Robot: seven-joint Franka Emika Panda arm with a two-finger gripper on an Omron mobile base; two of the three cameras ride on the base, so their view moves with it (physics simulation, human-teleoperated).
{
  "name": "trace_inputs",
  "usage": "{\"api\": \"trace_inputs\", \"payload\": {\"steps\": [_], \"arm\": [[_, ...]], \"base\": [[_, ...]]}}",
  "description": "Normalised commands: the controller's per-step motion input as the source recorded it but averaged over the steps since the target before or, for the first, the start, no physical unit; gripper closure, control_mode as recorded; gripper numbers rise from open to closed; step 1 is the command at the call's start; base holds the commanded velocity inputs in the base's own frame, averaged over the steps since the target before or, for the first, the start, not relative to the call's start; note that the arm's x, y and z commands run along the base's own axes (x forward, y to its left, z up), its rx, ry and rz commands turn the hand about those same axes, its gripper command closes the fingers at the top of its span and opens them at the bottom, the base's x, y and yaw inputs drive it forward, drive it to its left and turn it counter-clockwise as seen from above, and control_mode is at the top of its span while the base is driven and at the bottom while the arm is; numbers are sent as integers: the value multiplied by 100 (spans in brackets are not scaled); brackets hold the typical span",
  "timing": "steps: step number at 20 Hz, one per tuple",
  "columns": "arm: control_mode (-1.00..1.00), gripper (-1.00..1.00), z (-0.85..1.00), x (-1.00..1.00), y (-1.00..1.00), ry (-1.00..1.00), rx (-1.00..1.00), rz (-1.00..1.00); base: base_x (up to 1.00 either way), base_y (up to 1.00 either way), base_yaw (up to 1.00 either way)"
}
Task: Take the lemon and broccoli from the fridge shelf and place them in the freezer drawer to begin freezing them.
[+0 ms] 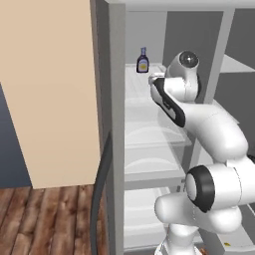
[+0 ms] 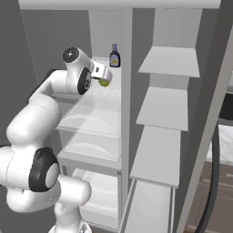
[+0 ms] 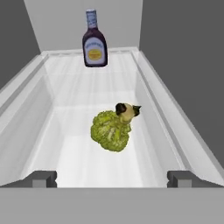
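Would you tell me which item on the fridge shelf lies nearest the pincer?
The broccoli, green and bumpy, just ahead of the open pincer; the dark bottle stands at the back.

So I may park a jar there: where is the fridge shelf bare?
Bare: the ribbed stretch between the bottle and broccoli, and the strips beside the broccoli along both rims of the shelf. Crowded: the middle front, between the open tool.

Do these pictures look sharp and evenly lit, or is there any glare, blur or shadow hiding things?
Hand view: sharp, flat even light, no glare; the broccoli and bottle are crisp on the fridge shelf. Left base view: softer; the arm hides the broccoli. Right base view: the broccoli is small and slightly fuzzy.
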Motion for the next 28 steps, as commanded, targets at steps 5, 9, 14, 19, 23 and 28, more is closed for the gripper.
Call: {"api": "trace_inputs", "payload": {"steps": [5,9,14,19,23,28], "arm": [[-100,-100,-21,21,0,0,0,0],[-100,-100,-15,28,0,0,0,0],[-100,-100,-8,37,0,3,0,0],[-100,-100,-1,37,-3,2,0,0],[-100,-100,0,34,-5,3,0,0],[-100,-100,-8,25,-2,1,0,0]], "base": [[0,0,0],[0,0,0],[0,0,0],[0,0,0],[0,0,0],[0,0,0]]}}
